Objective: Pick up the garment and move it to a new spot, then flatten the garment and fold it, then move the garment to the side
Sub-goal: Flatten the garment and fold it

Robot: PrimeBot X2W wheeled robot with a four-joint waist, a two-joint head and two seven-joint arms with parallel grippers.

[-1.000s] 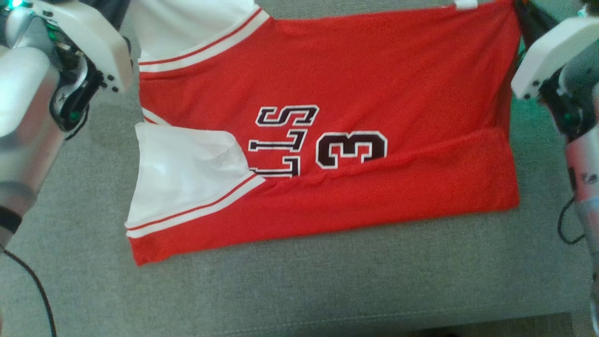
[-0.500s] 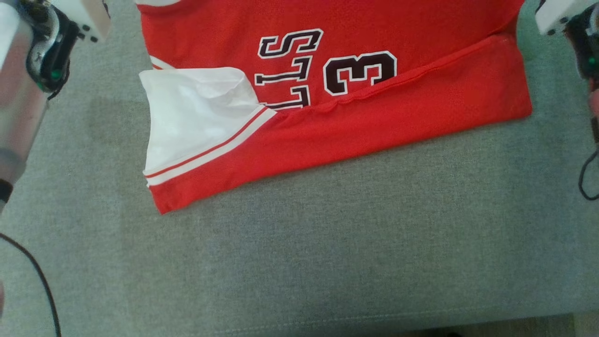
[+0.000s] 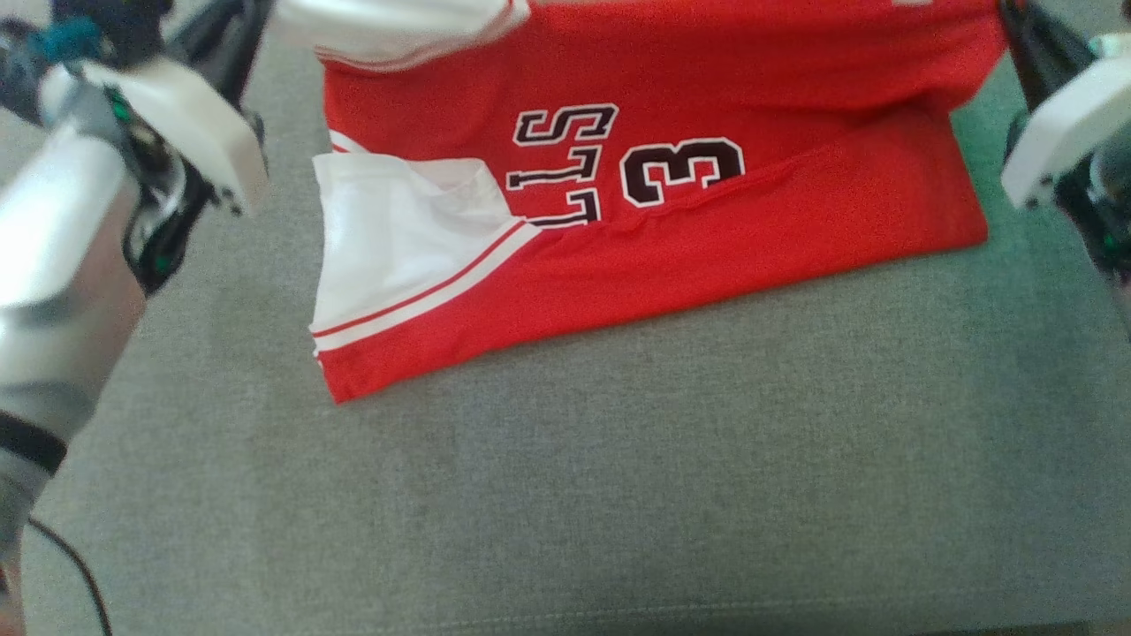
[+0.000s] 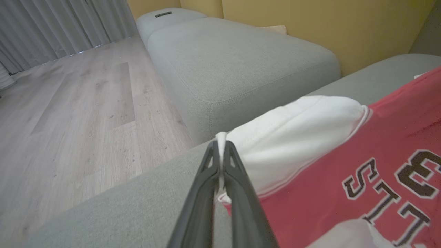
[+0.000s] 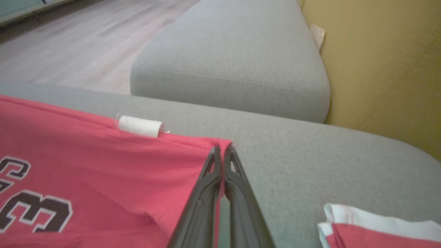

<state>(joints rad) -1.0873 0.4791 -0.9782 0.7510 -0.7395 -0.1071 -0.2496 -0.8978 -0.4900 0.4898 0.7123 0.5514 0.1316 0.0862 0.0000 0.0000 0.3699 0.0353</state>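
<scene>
Red garment [image 3: 707, 247] spans lengthwise between my grippers, far edge raised: left gripper [image 4: 221, 146] clenched on its white sleeve [image 4: 293, 137], right gripper [image 5: 222, 148] clenched on its hem corner [image 5: 206, 144].

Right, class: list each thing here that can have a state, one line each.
jersey: near edge folded over; far edge stretched taut, pinched at both ends
left end effector: shut on jersey's white sleeve
right end effector: shut on jersey's red corner
</scene>
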